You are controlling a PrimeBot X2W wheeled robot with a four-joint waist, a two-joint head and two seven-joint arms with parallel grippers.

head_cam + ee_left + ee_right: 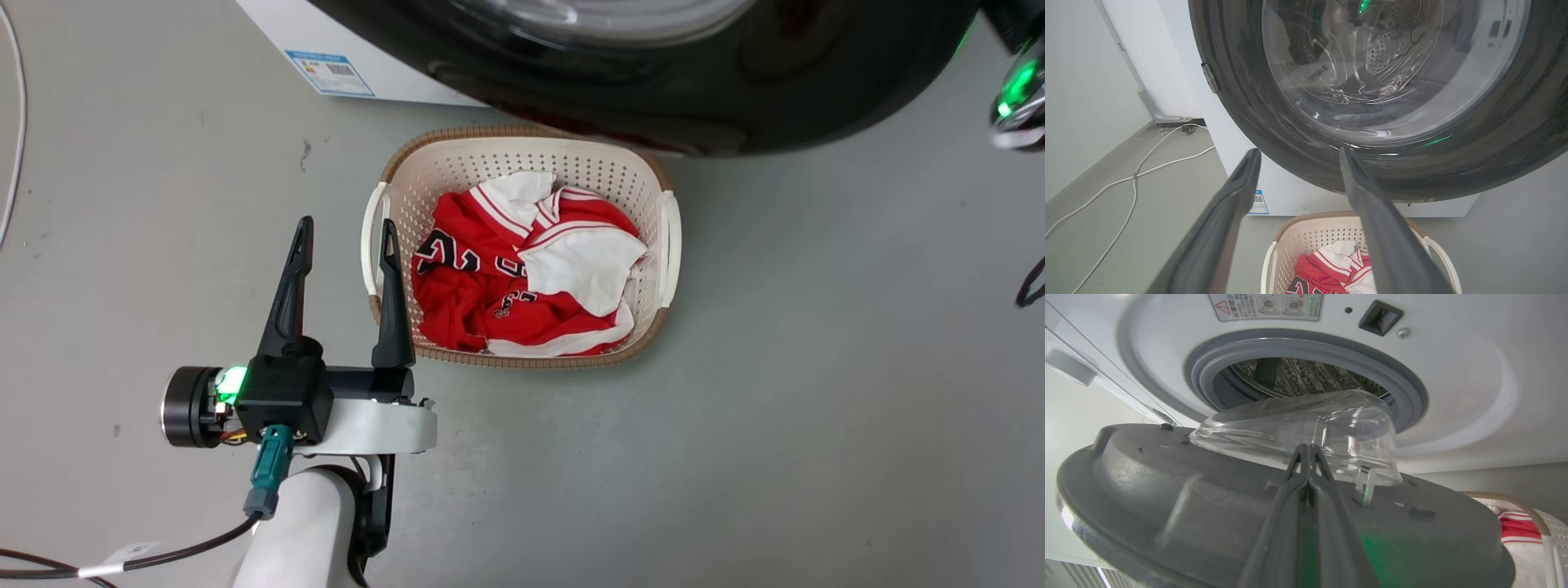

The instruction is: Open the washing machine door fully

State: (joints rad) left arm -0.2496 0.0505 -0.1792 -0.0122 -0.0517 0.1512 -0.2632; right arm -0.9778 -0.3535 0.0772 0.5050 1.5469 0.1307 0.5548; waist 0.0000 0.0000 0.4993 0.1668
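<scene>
The washing machine door [735, 82] is already off its latch and swung away from the white machine front [1453, 375]. In the right wrist view we see the steel drum [1290, 375] and the grey rubber ring [1306, 347] uncovered behind the door's clear glass bowl [1298, 424]. We judge the opening as partly done, because the door stands at an angle to the front and not yet turned back; the rest of the swing is left.

The right gripper [1308, 451] has its fingers pressed together with nothing between them, and its tips are at the grey inner face, just at the base of the bowl. The left gripper [348, 223] is spread wide and empty, beside the left rim of the laundry basket [665, 237].

This basket, with a red and white jersey [490, 286] in it, stands on the floor under the door's lower edge; whether the door clears it we cannot tell. The left gripper is in front of the door's outer face, so it may block the swing. A white cable [1147, 171] lies further left.
</scene>
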